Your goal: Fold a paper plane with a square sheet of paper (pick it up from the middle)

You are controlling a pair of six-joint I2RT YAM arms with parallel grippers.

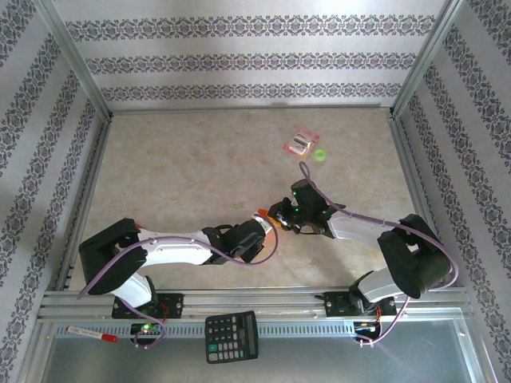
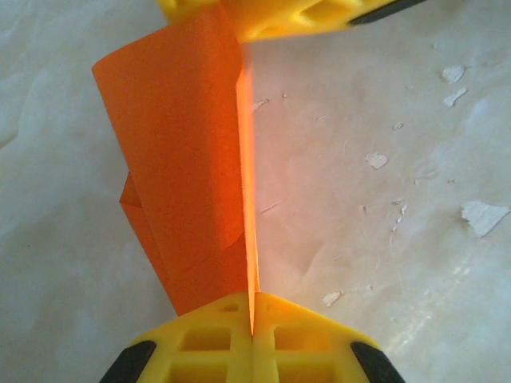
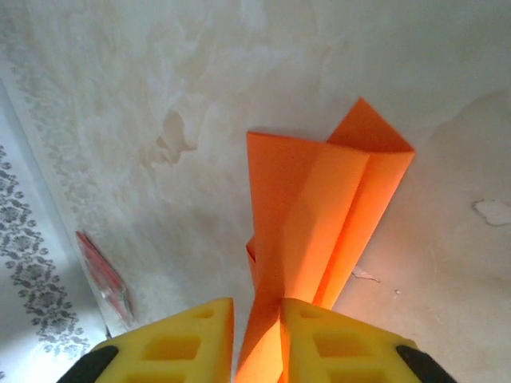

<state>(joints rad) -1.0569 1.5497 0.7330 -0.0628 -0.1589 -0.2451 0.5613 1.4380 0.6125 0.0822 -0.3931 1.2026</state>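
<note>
The square sheet of paper (image 1: 270, 216) is bright orange and folded into a long, narrow paper plane shape with a centre ridge. It hangs above the table between my two grippers. My left gripper (image 2: 252, 319) is shut on one end of the folded paper (image 2: 184, 159), its yellow fingers pressed together on the thin edge. The yellow fingers (image 2: 271, 16) of the other arm show at the far end. My right gripper (image 3: 257, 335) stands slightly open, the paper (image 3: 319, 207) running through the gap and touching the right-hand finger. In the top view the two grippers meet at the table's middle (image 1: 267, 222) (image 1: 283, 214).
A small pink-red packet (image 1: 301, 143) and a green ring (image 1: 319, 154) lie at the back right of the table. A black calculator (image 1: 231, 336) and a red-capped marker (image 1: 92, 333) rest on the metal ledge in front. Patterned walls enclose the table.
</note>
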